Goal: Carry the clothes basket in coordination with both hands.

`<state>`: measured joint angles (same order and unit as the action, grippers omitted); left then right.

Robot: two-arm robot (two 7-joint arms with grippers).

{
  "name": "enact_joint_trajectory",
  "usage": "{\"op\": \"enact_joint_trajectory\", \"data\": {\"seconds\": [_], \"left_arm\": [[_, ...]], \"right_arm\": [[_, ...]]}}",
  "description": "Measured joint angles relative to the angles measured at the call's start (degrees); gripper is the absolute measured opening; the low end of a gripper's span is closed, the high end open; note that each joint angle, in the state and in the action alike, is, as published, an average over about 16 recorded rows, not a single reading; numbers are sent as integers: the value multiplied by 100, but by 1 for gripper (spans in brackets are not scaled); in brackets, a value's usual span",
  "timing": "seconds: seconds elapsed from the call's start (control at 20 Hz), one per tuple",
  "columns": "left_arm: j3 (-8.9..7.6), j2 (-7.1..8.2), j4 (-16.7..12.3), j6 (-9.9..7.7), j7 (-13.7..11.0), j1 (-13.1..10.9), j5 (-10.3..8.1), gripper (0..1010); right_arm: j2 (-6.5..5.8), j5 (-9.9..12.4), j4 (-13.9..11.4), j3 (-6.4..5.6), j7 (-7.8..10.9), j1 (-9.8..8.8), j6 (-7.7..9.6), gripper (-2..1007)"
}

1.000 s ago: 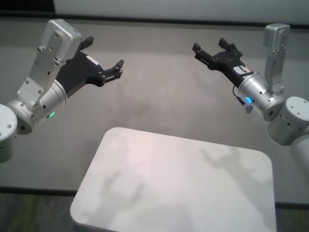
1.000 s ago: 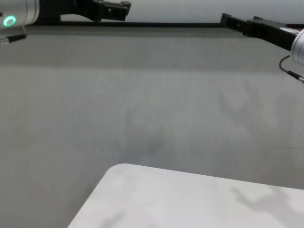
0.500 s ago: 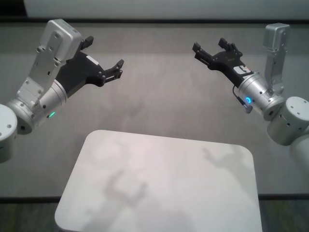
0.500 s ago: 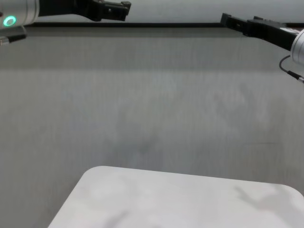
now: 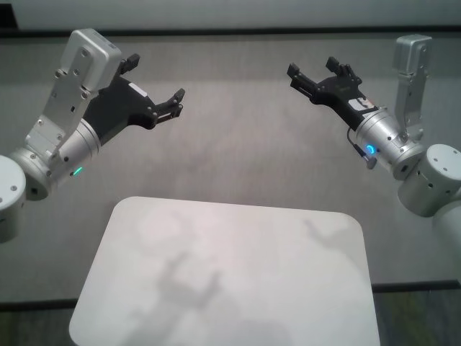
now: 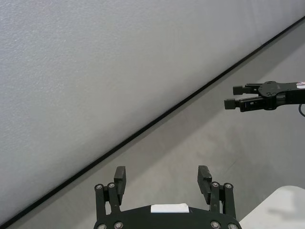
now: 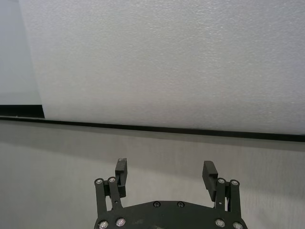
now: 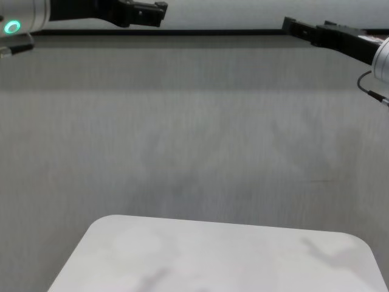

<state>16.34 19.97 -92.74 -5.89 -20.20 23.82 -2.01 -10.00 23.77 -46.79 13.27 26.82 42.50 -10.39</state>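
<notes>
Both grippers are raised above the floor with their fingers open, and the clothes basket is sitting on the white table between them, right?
Not quite. The left gripper and right gripper are raised and open, but no clothes basket is in view: the head view shows the white table with only shadows on it.

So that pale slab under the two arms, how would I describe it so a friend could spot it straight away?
Look towards the grey wall in front of the robot, below and between the raised left gripper and right gripper. There sits a white table with a flat top and rounded corners. It is the only bright, smooth surface, bare except for the arms' shadows.
</notes>
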Motion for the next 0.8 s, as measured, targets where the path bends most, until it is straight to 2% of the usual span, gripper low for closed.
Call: {"op": "enact_joint_trajectory", "data": {"seconds": [0.8], "left_arm": [[0,0,0,0,0,0,0,1002]], "right_arm": [[0,0,0,0,0,0,0,1003]]}}
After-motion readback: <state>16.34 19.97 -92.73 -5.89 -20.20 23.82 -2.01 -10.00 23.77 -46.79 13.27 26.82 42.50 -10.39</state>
